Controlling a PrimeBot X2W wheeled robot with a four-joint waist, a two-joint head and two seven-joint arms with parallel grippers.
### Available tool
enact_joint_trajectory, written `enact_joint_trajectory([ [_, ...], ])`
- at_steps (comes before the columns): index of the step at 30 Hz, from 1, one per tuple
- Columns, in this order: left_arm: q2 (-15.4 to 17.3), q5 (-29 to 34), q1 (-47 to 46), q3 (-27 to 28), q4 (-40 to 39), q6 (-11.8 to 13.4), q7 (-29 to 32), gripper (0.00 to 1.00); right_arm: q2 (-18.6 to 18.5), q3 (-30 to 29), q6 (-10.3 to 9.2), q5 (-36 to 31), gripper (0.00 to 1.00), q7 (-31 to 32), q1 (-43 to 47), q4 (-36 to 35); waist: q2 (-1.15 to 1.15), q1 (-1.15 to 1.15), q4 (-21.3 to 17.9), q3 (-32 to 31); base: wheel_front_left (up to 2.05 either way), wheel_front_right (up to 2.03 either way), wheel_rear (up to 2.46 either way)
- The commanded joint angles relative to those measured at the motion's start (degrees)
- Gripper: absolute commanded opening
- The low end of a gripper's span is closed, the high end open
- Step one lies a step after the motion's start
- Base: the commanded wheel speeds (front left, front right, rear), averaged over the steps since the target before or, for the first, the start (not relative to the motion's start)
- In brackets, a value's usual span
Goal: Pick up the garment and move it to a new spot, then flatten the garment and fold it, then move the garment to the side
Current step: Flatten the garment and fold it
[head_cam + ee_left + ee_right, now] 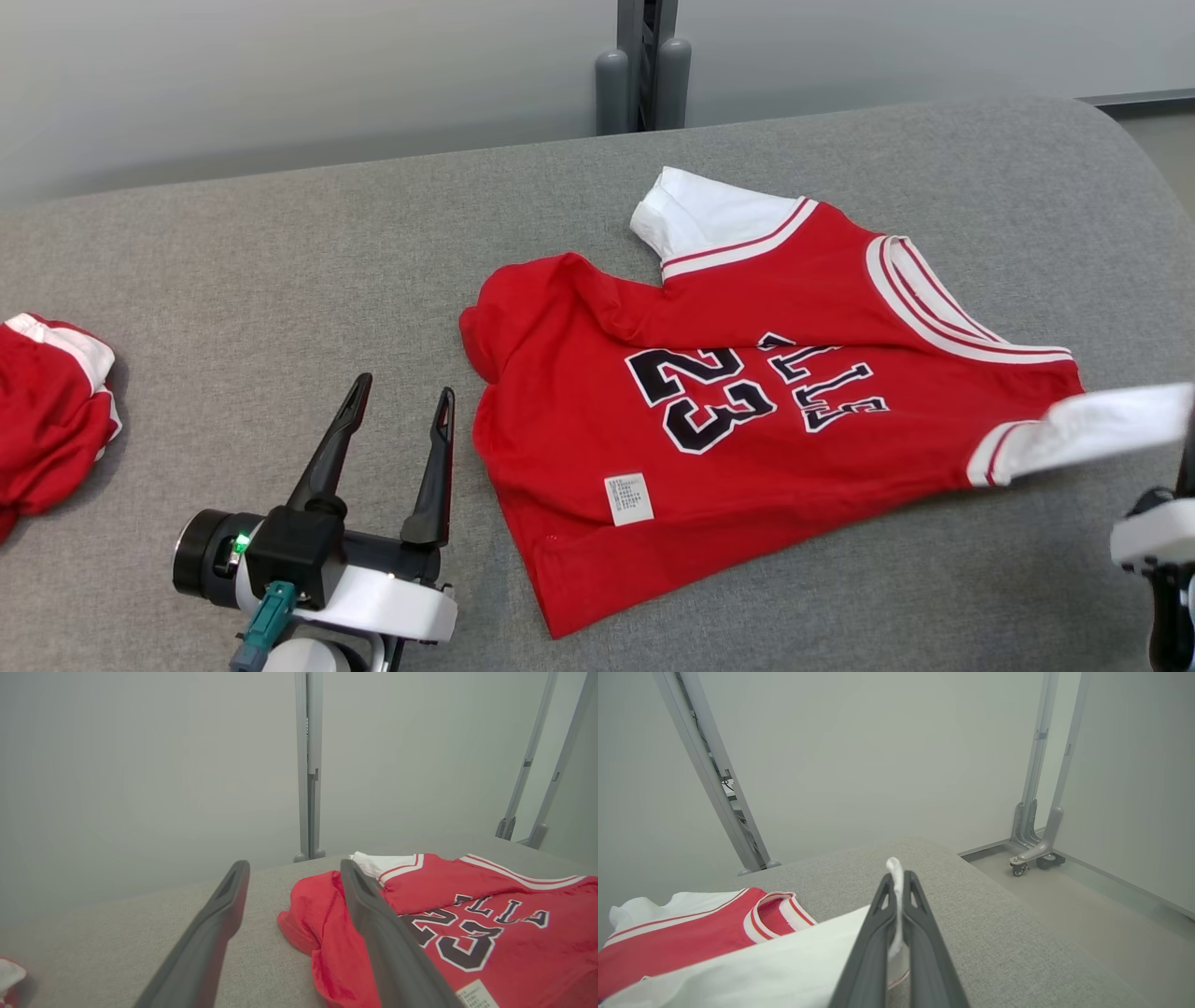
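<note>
Black long fingers of R gripper (899, 877) are pressed together, pinching the edge of the white sleeve (1092, 425), w/ a tuft of cloth poking past the tips. Sleeve is lifted off the surface, stretched toward robot's right. It belongs to the red short-sleeved jersey w/ black "23" print (747, 392), lying mostly flat, print up, on the grey woven-fabric tabletop (280, 233); neck is to the right, hem to the left. L gripper (403, 392) is spread wide, holding nothing, well above the tabletop just beside the hem. Far left sits a 2nd crumpled red-and-white garment (47, 411), well apart.

Step, as I read it: flattening. To do it well:
- Keep R pull low & along the tabletop, not up, so the body doesn't lift or drag.
- Bunched red hem corner (490, 327) nr L gripper is the main wrinkle; L should pinch there & pull opposite, approx. in line w/ R.
- Ease off once cloth goes taut, since the thin pinch could slip.
</note>
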Motion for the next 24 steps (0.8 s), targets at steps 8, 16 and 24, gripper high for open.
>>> enact_joint_trajectory([
  [8,0.2,-0.2,-1.3,-0.2,0.1,0.0,0.0,1.00,1.5,-5.5,0.01,-0.4,0.00,1.2,5.8,7.8,0.00,0.00,0.0,0.5,0.00,0.00,0.00],
  [16,0.2,0.3,-1.4,0.0,0.3,-0.5,0.0,1.00,1.6,-10.7,0.01,-2.9,1.00,2.8,4.1,15.6,0.00,0.00,-0.4,1.1,0.00,0.00,0.00],
  [24,0.2,0.4,-1.9,-0.3,0.5,-0.9,0.0,1.00,1.8,-10.3,0.01,-3.3,1.00,-0.8,-2.2,12.8,0.00,0.00,0.0,1.2,0.00,0.00,0.00],
])
